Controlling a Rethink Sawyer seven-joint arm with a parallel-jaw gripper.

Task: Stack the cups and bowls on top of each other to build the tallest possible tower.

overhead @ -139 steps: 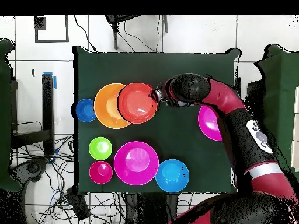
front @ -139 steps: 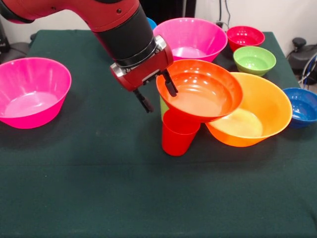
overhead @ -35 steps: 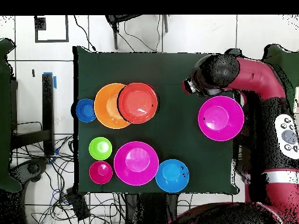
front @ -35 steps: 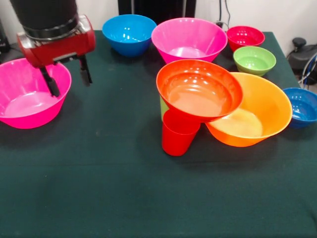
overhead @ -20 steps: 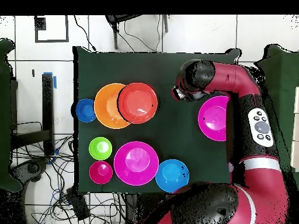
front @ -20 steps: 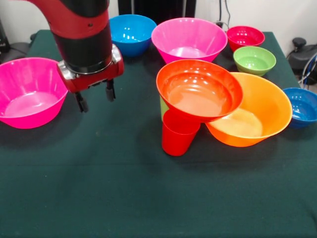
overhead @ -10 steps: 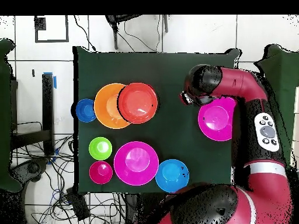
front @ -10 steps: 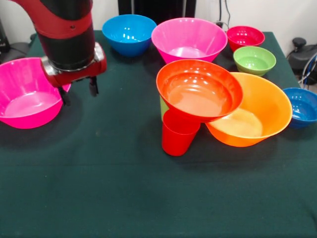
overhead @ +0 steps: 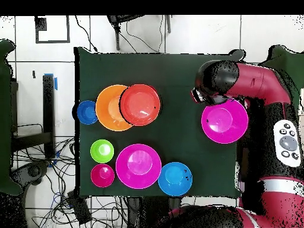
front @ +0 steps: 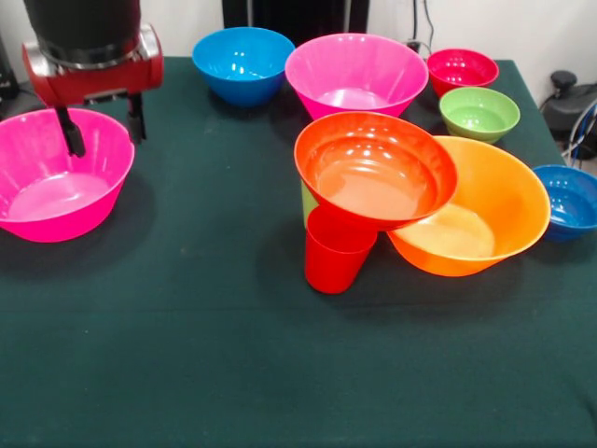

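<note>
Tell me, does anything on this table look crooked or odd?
Yes: the red-orange bowl sits tilted, propped on the red cup and a lime green cup and leaning over the big orange bowl. The other bowls sit level.

Gripper [front: 101, 130] shifted from the table's middle to the big pink bowl [front: 58, 177], fingers spread over its rim, red-orange bowl released

loads of open table [front: 233, 373] up front and through the middle; red-orange bowl [front: 375, 168] tilted on the red cup [front: 336, 250] and orange bowl [front: 485, 210] crowds one side
</note>
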